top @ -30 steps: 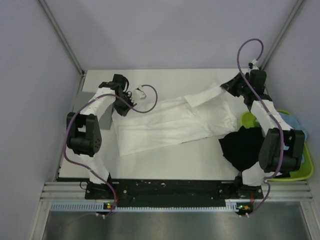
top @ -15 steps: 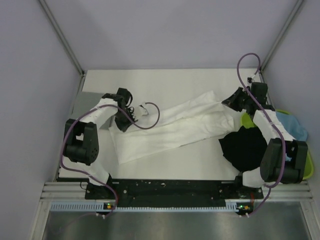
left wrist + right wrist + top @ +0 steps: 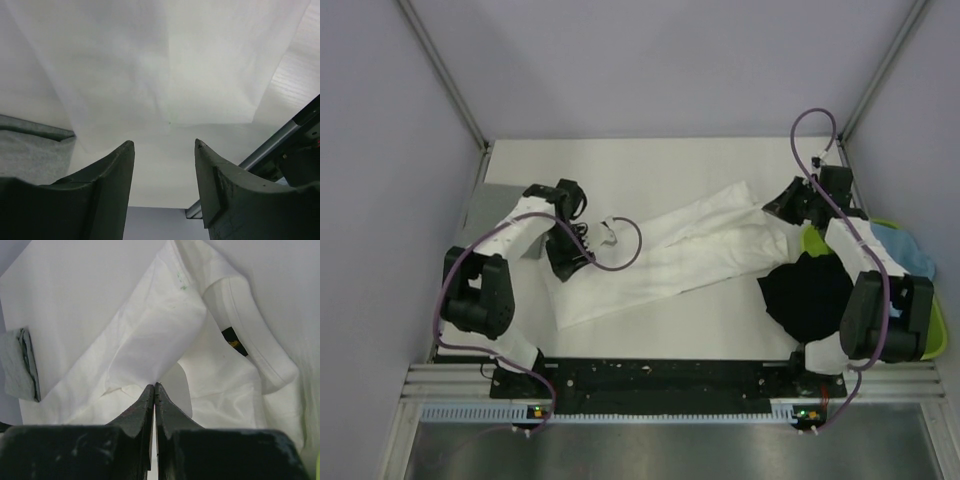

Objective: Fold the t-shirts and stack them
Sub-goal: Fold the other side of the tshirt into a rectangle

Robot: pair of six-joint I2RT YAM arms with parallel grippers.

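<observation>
White t-shirt [image 3: 670, 260]: stretched as a slanting band across the table [image 3: 670, 170], left of the lime-green tray [image 3: 930, 345]; collar end nearest the tray, hem end farthest from it
Writing: a small dark neck label [image 3: 233, 340] with yellow marks sits inside the collar; too small to read; no other lettering shows
Right gripper [image 3: 155, 386]: fingers pressed together on a fold of the white t-shirt near the collar, just left of the tray's far corner
Left gripper [image 3: 164, 145]: jaws apart with nothing between them, over the hem end, well away from the tray
Since a second ago: the left jaws were closed at the hem edge and now stand apart; the shirt lies narrower and more slanted; the right pinch is unchanged
Black t-shirt [image 3: 805, 295]: crumpled heap against the tray's left rim
Light blue t-shirt [image 3: 912, 250]: at the tray's far end
Grey t-shirt [image 3: 482, 207]: folded, at the table side opposite the tray
</observation>
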